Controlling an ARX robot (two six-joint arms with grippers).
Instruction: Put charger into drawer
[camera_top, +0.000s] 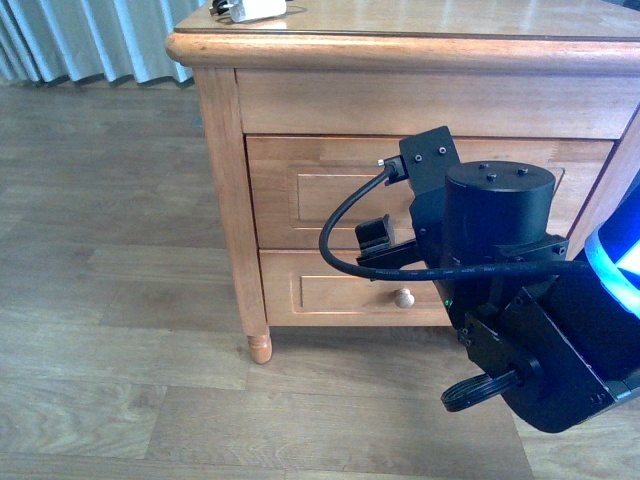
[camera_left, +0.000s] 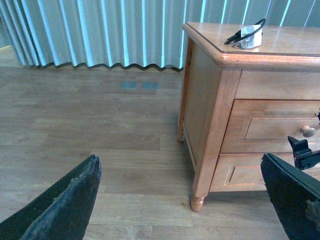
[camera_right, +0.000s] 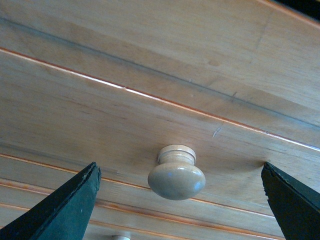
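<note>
The white charger (camera_top: 255, 10) with its black cable lies on the cabinet top near the front left corner; it also shows in the left wrist view (camera_left: 248, 36). The top drawer (camera_top: 320, 190) is closed. My right gripper (camera_top: 390, 245) is open, right in front of the drawer front (camera_right: 125, 125), its fingers either side of the round pale knob (camera_right: 176, 174) without touching it. My left gripper (camera_left: 179, 165) is open and empty, held over the floor to the left of the cabinet, looking at the drawer (camera_left: 272, 127) and its knob (camera_left: 308, 131).
The lower drawer (camera_top: 340, 292) with its own knob (camera_top: 403, 297) is closed below. The cabinet leg (camera_left: 197, 202) stands on wood flooring. Curtains (camera_left: 100, 30) hang behind, to the left. My right arm's black body (camera_top: 500, 260) covers the drawer's right half.
</note>
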